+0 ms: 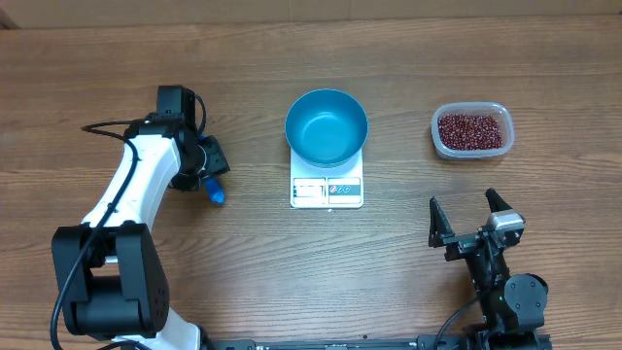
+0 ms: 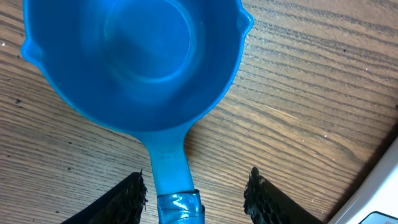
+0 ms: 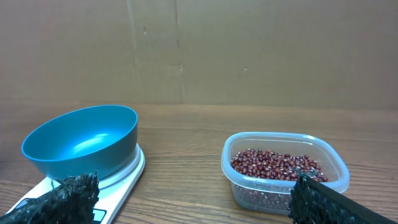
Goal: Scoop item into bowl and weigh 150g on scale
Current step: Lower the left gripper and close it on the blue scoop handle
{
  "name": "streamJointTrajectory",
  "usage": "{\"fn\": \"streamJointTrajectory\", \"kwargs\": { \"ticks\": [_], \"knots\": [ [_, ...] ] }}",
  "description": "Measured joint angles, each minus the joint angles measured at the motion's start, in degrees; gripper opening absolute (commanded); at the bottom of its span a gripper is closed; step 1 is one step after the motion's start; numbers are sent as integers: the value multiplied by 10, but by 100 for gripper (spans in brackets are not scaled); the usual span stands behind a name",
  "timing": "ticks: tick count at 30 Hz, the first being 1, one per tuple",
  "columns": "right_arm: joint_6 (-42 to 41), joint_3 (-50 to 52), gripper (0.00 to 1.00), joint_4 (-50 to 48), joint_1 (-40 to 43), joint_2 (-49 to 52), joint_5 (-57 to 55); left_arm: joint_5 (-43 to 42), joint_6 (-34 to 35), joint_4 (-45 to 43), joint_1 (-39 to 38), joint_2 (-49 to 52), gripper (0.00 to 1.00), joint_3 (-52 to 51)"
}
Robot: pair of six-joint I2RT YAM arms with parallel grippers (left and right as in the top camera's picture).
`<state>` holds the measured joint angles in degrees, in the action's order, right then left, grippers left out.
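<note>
Scoop (image 2: 130, 68): light, stiff, slick plastic; grip taped handle (image 2: 169, 168). Left claw (image 2: 194, 186) straddles handle, unclenched. Right claw (image 1: 463, 206) released. Beans (image 1: 471, 130) loose, spill easily.

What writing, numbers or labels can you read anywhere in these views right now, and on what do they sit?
Nothing can be quoted.
On the scale: its label panel carries printed marks with a red and blue spot, too small to read. The display window beside it shows no readable digits.
On the bowl, the clear tub and the scoop: no text visible.
</note>
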<state>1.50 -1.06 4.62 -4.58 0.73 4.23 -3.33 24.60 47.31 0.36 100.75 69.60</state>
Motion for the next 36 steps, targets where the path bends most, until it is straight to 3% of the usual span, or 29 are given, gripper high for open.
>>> {"fn": "streamJointTrajectory", "kwargs": {
  "ticks": [20,36],
  "knots": [
    [0,0,100,0,0,0,0,35,21,-7,-11,34,56,-7],
    [0,0,100,0,0,0,0,58,44,-21,-6,35,38,-9]
  ]
}}
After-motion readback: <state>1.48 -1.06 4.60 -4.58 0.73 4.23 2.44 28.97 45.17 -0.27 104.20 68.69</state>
